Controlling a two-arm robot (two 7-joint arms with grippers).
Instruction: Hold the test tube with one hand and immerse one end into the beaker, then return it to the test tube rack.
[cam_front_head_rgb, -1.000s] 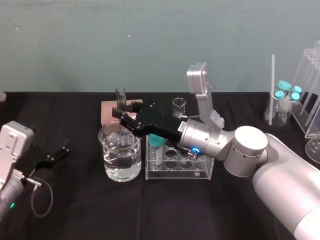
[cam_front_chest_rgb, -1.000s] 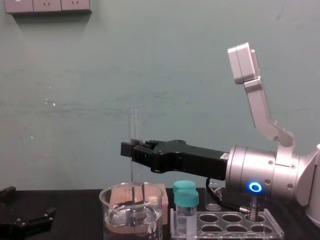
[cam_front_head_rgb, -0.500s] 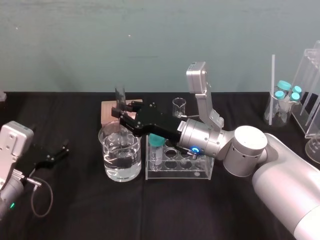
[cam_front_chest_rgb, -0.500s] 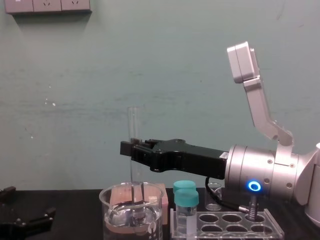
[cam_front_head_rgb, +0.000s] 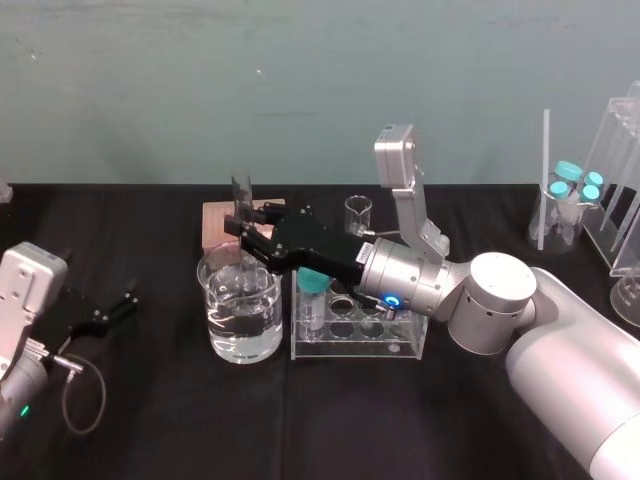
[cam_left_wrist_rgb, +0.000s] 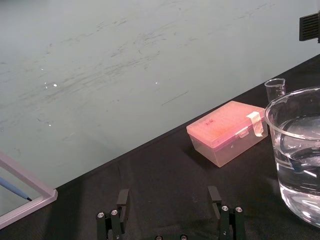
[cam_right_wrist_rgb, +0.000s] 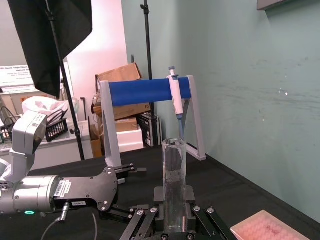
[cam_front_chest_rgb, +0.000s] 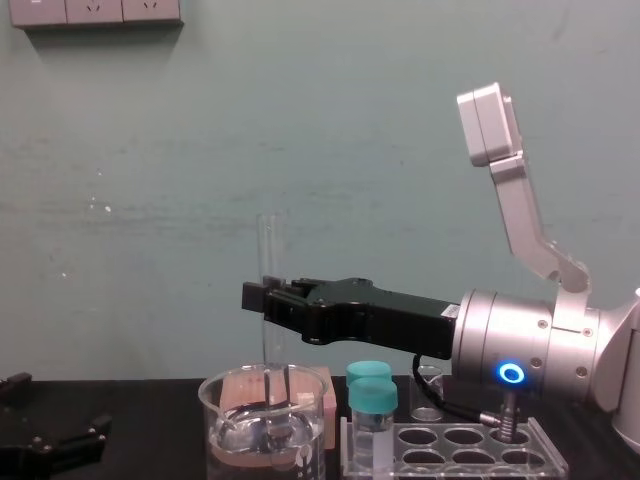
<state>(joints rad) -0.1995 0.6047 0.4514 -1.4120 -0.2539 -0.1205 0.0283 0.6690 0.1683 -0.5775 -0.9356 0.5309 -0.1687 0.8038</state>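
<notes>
- Resting at the 8 o'clock corner of the table, the left gripper lies parked. Its fingers are spread and hold nothing. It is well apart from the work.
- The beaker, part filled with water, stands at 9 o'clock of the rack, just beside it.
- The rack carries two capped vials at its 9 o'clock end. The holes in view toward 3 o'clock look free.
- The right gripper reaches in from 3 o'clock, above the rack. Its jaws are clenched on the test tube at about mid-length, above the beaker's rim.
- The test tube stands upright with its lower end down inside the beaker. It appears to reach the water, though the glass hides how deep.
- Judgement: the dipping step is in hand and about complete; the return to the rack is not yet begun.
- Next move, as judged: raise the tube straight up until its rounded end clears the rim. Carry it toward 3 o'clock, passing above the capped vials. Keep it upright, lower it into a free hole, then release.
- The pink box sits at 12 o'clock of the beaker, and the small beaker at 12 o'clock of the rack. Neither plays a part.
</notes>
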